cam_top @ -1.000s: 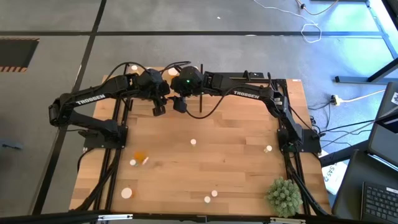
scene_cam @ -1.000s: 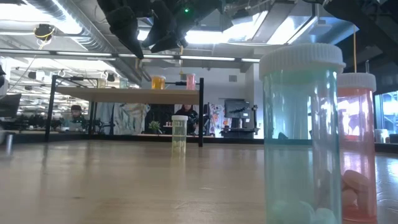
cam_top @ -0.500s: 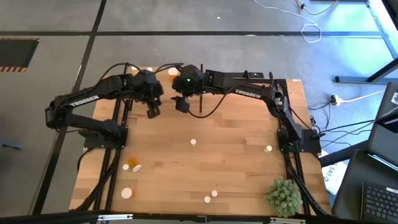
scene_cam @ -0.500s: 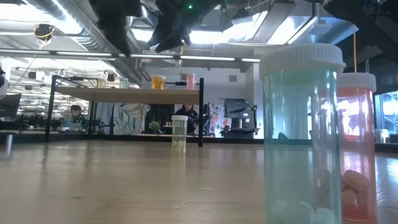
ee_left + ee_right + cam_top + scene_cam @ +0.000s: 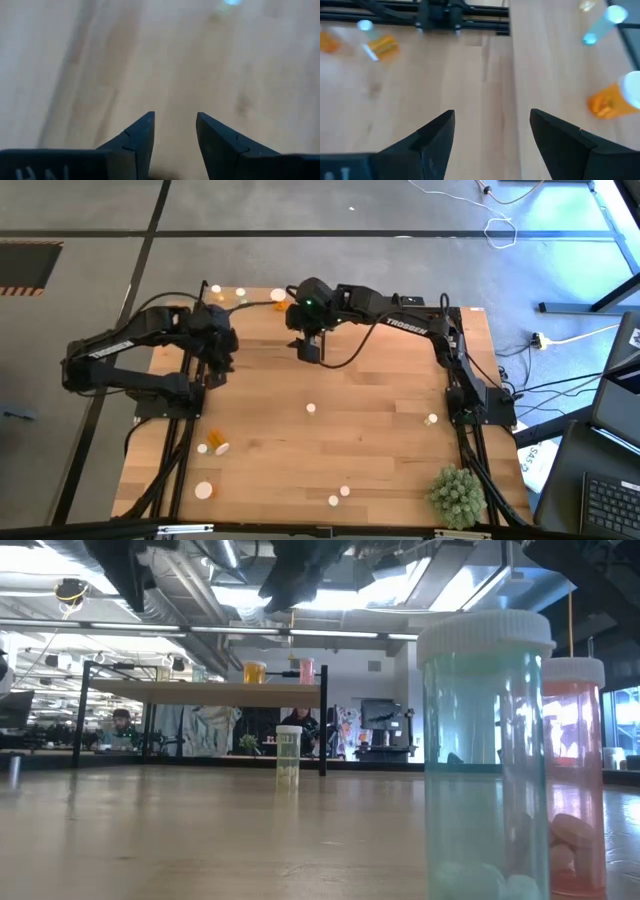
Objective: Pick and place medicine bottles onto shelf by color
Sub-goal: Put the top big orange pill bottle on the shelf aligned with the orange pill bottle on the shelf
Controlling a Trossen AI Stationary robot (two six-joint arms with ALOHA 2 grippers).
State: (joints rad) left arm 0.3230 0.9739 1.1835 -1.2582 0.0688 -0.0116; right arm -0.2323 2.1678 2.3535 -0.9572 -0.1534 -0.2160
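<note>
The left tool [image 5: 222, 368] has pulled back from the middle of the shelf [image 5: 180, 691] to its left end, fingers partly apart with only bare wood between them. The right tool [image 5: 309, 350] has shifted a little to the right and hangs over the shelf's right part, fingers spread wide and empty. On the shelf stand an orange bottle [image 5: 254, 671] and a pink bottle [image 5: 306, 670] side by side, so a placement there looks finished. At the near left of the surface [image 5: 390, 395] an orange bottle on its side [image 5: 215, 448] seems to have rolled slightly, though the overhead view is too coarse to be sure. A pale green bottle [image 5: 288, 756] stands upright mid-surface, so both arms are likely free to fetch the next one
</note>
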